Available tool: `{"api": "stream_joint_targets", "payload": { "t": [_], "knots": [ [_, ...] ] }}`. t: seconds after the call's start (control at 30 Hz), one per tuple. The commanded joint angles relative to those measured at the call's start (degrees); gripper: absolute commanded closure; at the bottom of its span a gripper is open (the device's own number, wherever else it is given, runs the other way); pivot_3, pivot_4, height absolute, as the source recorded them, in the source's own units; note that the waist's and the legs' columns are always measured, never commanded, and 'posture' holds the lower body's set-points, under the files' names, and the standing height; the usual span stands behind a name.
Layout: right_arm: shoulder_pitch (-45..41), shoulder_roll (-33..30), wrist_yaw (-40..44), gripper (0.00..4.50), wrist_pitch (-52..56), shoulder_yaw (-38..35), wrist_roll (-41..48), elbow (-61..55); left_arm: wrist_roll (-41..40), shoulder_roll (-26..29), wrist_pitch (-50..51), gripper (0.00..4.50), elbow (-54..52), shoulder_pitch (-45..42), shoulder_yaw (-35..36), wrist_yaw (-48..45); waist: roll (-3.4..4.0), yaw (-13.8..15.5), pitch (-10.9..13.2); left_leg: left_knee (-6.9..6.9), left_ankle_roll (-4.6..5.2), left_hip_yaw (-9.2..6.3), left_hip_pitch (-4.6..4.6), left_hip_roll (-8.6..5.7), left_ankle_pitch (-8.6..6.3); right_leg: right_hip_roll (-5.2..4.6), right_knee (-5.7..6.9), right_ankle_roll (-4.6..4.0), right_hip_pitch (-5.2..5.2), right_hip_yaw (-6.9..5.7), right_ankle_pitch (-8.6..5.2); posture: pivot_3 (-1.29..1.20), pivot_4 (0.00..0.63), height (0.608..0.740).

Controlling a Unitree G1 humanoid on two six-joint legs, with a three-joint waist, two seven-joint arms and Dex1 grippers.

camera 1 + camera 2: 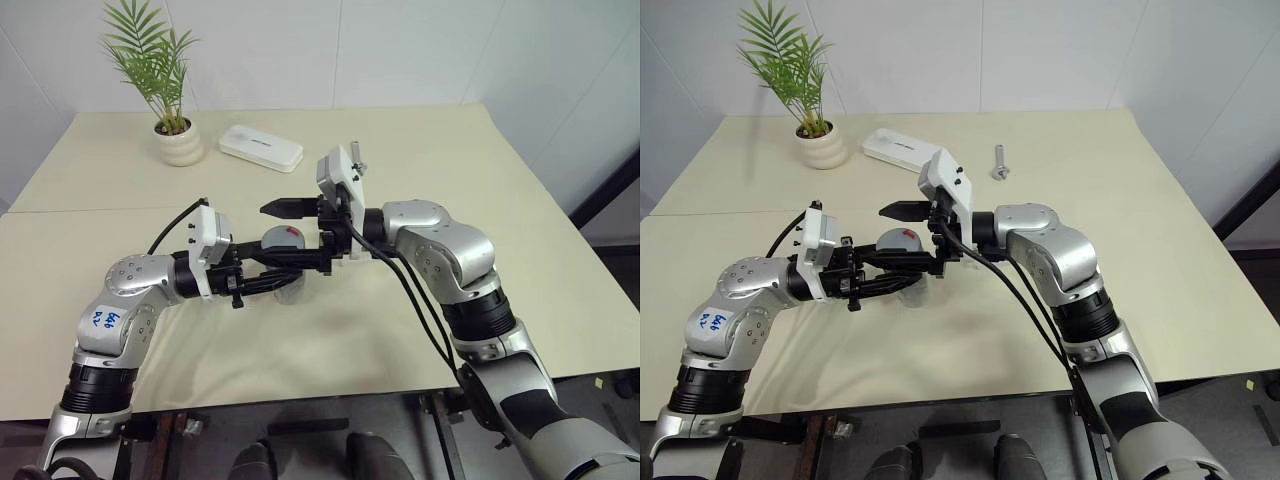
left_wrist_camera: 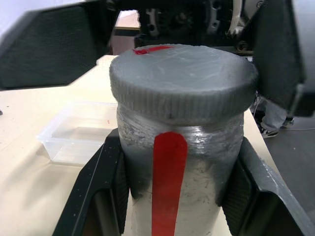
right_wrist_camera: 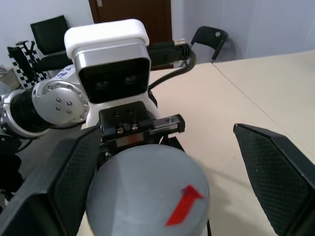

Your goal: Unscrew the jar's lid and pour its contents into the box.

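Here, left gripper (image 2: 172,196) clamped on jar (image 2: 179,172), held above mid-table (image 1: 450,160), lid (image 2: 183,81) still on. Right gripper (image 3: 162,167) spread wide, one finger either side of lid, not touching. Box (image 2: 78,132) just beside, on table. Pot (image 1: 180,142), case (image 1: 260,148), bolt (image 1: 999,162) well apart toward far edge.

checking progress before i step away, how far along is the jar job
Done: the left gripper is shut on the jar, holding it above the table.
In hand: the right gripper is open, its fingers either side of the lid, not yet clamped.
Left: the lid is on, so unscrewing and pouring into the box remain.
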Motion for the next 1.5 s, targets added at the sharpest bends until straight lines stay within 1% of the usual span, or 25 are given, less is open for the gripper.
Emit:
{"api": "stream_joint_targets", "payload": {
  "t": [0.03,0.37,0.63,0.8,1.0,1.07,1.2,1.3,1.5],
  "knots": [
    [-1.2,-1.0,-0.1,0.03,-1.4,-2.1,0.0,0.1,-0.5,0.0,-1.2,2.5,-0.9,-0.7,0.5,-0.6,0.0,0.0,0.0,0.0,0.0,0.0,0.0,0.0,0.0,0.0,0.0,0.0,0.0,0.0,0.0,0.0,0.15,0.74],
    [1.4,-9.4,3.6,0.03,-4.2,-3.9,-1.2,3.5,-0.5,0.1,-1.8,2.5,-0.8,-0.3,0.8,-0.5,0.0,0.0,0.0,0.0,0.0,0.01,0.0,0.0,0.0,0.0,-0.02,0.0,0.0,0.0,0.0,0.0,0.15,0.74],
    [0.4,-11.6,5.1,0.03,-6.1,-5.5,-1.9,8.4,-0.4,-0.1,-1.8,2.5,-0.8,-0.3,0.8,-0.9,0.0,-0.2,0.0,-0.01,0.0,0.02,0.0,0.01,0.0,0.01,-0.01,-0.02,-0.03,0.02,-0.01,0.0,0.15,0.74],
    [0.4,-10.8,8.2,0.03,-2.1,-8.5,4.5,4.7,-0.3,0.1,-1.7,2.5,-0.8,-0.2,1.0,-1.0,0.0,0.1,0.0,-0.02,0.0,0.02,-0.02,0.04,0.0,0.04,0.0,-0.04,-0.05,0.02,-0.02,0.0,0.15,0.74],
    [0.7,-8.3,7.3,0.03,1.0,-8.0,7.7,-0.7,-0.3,0.1,-1.5,2.5,-0.8,-0.4,0.9,-0.9,0.0,-0.1,0.0,0.01,-0.01,0.02,0.01,0.07,0.0,0.06,0.1,-0.05,-0.05,0.01,-0.03,0.0,0.15,0.74],
    [0.7,-7.4,6.8,0.03,1.2,-7.1,7.5,-2.0,-0.3,0.1,-1.5,2.5,-0.8,-0.6,0.9,-0.9,0.0,0.0,0.0,0.03,-0.02,0.02,0.01,0.06,0.0,0.06,0.13,-0.06,-0.05,0.01,-0.03,0.0,0.15,0.74],
    [0.6,-5.0,4.2,0.03,0.1,-2.8,3.8,-3.6,-0.2,-0.3,-1.4,2.5,-0.8,-0.8,0.5,-0.7,0.0,-0.1,0.0,0.04,-0.03,0.02,0.02,0.06,0.01,0.06,0.14,-0.06,-0.05,0.01,-0.03,0.0,0.15,0.74],
    [0.4,-3.5,3.0,0.03,-0.4,-0.8,2.2,-3.6,-0.3,-0.5,-1.3,2.5,-0.9,-1.0,0.3,-0.5,0.0,0.0,0.0,0.04,-0.03,0.02,0.02,0.07,0.01,0.06,0.23,-0.11,-0.09,0.01,-0.06,0.0,0.15,0.74],
    [0.6,-2.9,2.9,0.03,-1.5,0.5,1.0,-3.5,-0.2,-0.7,-1.3,2.5,-1.0,-0.9,0.3,-0.6,0.0,0.1,0.0,0.04,-0.03,0.02,0.01,0.06,0.01,0.06,0.24,-0.11,-0.1,0.01,-0.06,0.0,0.15,0.74]
  ]
}}
